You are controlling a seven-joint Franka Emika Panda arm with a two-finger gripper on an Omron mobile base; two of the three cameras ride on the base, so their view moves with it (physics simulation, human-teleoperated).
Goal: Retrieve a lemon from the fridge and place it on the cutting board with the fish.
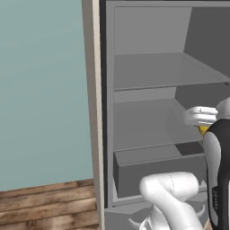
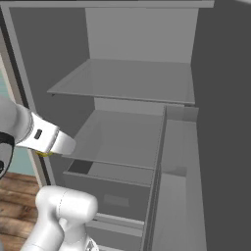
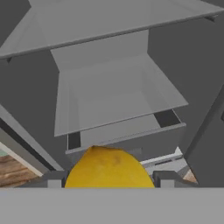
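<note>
The fridge (image 1: 148,72) stands open in front of me, with bare grey shelves (image 2: 127,81) and a drawer (image 2: 110,188) below. In the hand view the yellow lemon (image 3: 108,168) sits between the two grey fingertips (image 3: 54,180), and my gripper (image 3: 109,181) is shut on it, just outside the fridge's front and level with the lower shelf. A sliver of the lemon (image 1: 203,130) shows under the white hand at the right of the left base view, and another sliver of the lemon (image 2: 44,154) shows at the left of the right base view. The cutting board and the fish are out of view.
The fridge's beige side panel (image 1: 93,103) rises to the left, with a teal wall (image 1: 42,90) and wooden floor (image 1: 45,202) beyond it. The open door with its shelf bins (image 2: 176,162) stands to the right. My own white arm (image 1: 173,197) is low in front.
</note>
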